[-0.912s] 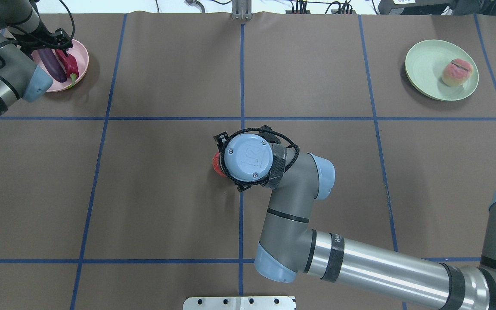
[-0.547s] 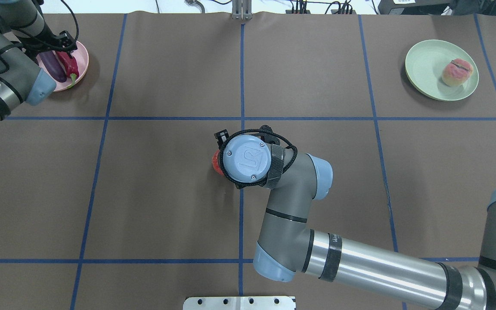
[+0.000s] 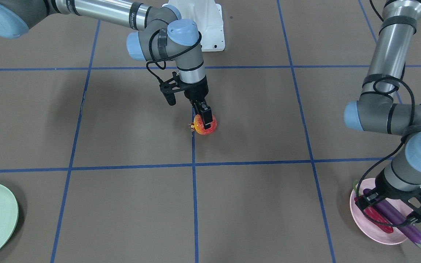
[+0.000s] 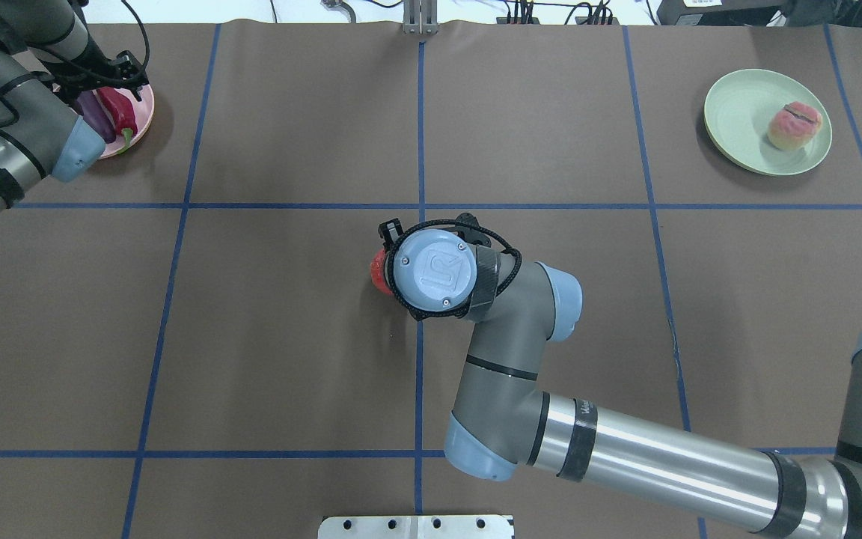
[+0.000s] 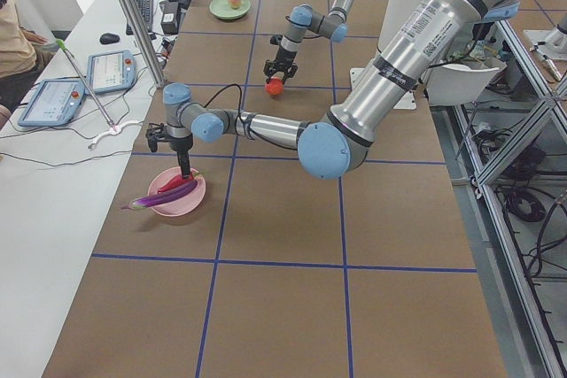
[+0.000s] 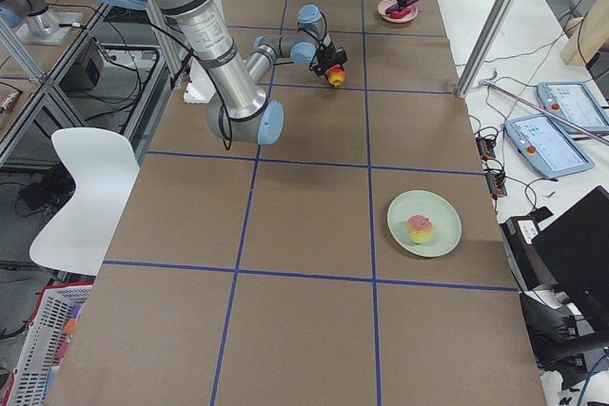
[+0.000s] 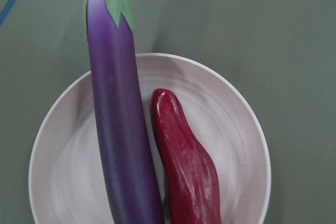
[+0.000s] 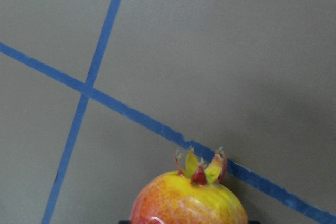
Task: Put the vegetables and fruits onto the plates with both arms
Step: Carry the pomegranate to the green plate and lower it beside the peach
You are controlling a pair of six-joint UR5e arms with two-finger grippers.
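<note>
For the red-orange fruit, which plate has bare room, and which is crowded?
The mint green plate has a bare patch on the side away from the peach, its left half in the overhead view; the red-orange fruit should fit there. The pink plate is crowded: the eggplant and chili pepper lie side by side across it, leaving only crescents by the rim.

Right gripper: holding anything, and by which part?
The right gripper holds the bumpy red-orange round fruit, fingers across its round body, crown sticking out sideways.
</note>
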